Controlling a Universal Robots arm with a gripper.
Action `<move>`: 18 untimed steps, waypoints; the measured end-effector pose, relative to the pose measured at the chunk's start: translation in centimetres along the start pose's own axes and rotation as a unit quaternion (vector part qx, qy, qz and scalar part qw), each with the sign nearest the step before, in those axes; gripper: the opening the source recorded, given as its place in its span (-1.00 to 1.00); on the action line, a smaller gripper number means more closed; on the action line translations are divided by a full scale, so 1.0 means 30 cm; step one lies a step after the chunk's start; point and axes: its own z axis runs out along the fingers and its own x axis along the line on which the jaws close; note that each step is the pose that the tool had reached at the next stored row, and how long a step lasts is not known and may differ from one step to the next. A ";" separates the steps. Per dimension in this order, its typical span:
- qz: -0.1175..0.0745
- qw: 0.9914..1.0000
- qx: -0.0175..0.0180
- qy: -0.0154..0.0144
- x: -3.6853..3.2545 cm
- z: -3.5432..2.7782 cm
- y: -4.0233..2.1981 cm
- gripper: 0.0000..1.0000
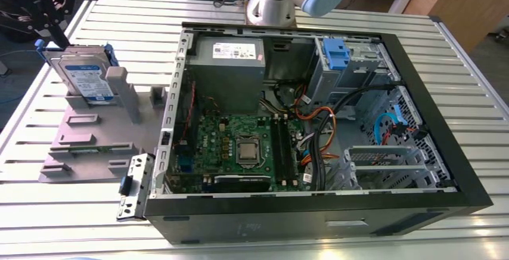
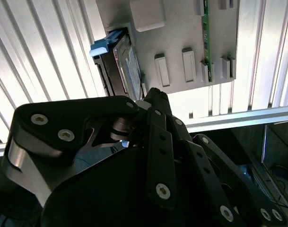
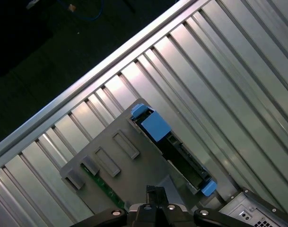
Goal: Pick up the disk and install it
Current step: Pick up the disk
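Observation:
The disk (image 1: pixel 84 79) stands on edge in a grey holder (image 1: pixel 95 144) on the ribbed table, at the exterior view's left; its blue-and-white label faces the camera and blue rails run along its sides. My black gripper (image 1: pixel 46 16) hangs just above and in front of the disk's top edge, apart from it. In the second wrist view the disk (image 2: pixel 123 66) with its blue rail tab sits beyond the gripper's linkage (image 2: pixel 153 101). In the first wrist view the disk (image 3: pixel 181 160) shows edge-on between two blue rail ends, with the gripper (image 3: pixel 155 201) close over the holder (image 3: pixel 110 161).
An open computer case (image 1: pixel 445 99) lies at the exterior view's right, with a green motherboard (image 1: pixel 238 146), a grey power supply box (image 1: pixel 230 63), a blue-fronted drive bay (image 1: pixel 334 54) and loose cables. A green circuit board (image 2: pixel 205 33) rests on the holder. A metal bracket (image 1: pixel 135 185) lies beside the case.

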 end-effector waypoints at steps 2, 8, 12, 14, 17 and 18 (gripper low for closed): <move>-0.001 1.000 0.000 0.000 0.000 0.000 0.000 -0.79; -0.001 1.000 0.000 0.000 0.000 0.000 0.000 -0.79; -0.001 1.000 0.000 0.000 0.000 0.000 0.000 -0.79; -0.002 1.000 0.000 0.000 0.000 0.000 0.000 -0.79; -0.008 1.000 0.000 0.000 0.000 0.000 0.000 -0.79; -0.011 1.000 0.000 0.000 0.000 0.000 0.000 -0.79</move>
